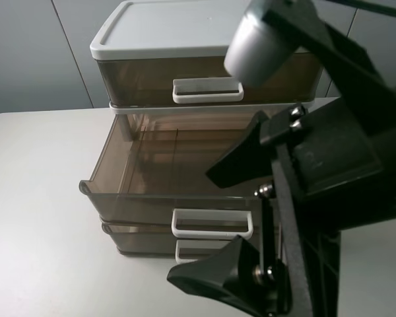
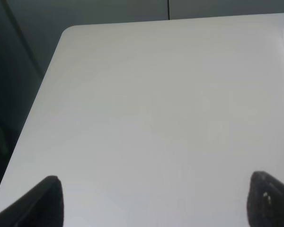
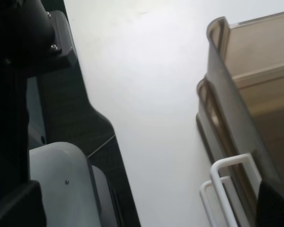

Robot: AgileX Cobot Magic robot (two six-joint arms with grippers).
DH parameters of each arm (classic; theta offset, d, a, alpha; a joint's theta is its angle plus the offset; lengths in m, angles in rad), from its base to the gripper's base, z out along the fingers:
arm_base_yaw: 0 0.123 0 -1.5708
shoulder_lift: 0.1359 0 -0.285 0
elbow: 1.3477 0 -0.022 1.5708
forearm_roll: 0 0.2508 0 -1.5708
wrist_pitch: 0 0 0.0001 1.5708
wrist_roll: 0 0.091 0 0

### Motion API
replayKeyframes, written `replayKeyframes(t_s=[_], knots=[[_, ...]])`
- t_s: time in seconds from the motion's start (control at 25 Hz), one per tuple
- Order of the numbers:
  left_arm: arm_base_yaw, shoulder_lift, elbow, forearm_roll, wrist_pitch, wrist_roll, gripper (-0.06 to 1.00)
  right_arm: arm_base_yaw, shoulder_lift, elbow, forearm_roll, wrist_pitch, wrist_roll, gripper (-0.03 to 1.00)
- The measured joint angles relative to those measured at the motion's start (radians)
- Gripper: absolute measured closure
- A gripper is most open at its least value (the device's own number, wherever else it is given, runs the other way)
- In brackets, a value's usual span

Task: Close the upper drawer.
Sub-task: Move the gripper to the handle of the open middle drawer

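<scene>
A smoky translucent drawer cabinet (image 1: 165, 26) with a white lid stands on the white table (image 1: 39, 198). Its top drawer (image 1: 145, 79) sits flush, with its white handle (image 1: 208, 90) in front. The drawer below it (image 1: 158, 165) is pulled far out and looks empty; its white handle (image 1: 212, 222) faces me. The lowest drawer (image 1: 142, 241) is pulled out nearly as far. My right gripper (image 1: 189, 229) is open, its black fingers spread in front of the upper pulled-out drawer's front and apart from it. The right wrist view shows both handles (image 3: 227, 184). My left gripper (image 2: 158, 208) is open over bare table.
The right arm's black links and a grey wrist camera (image 1: 257, 46) cover the cabinet's right side in the high view. A black arm part with a grey housing (image 3: 61, 179) stands at one side of the right wrist view. The table's edge (image 2: 38, 109) borders a dark floor.
</scene>
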Motion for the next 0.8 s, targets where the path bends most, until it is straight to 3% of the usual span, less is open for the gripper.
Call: replayKeyframes(t_s=[0.44,0.8], knots=[[0.000,0.000,0.000,0.000,0.000,0.000,0.20,0.000,0.169,-0.001,0.153,0.059,-0.121,0.30],[0.000,0.000,0.000,0.000,0.000,0.000,0.20,0.001,0.250,-0.001,0.180,0.080,-0.207,0.30]])
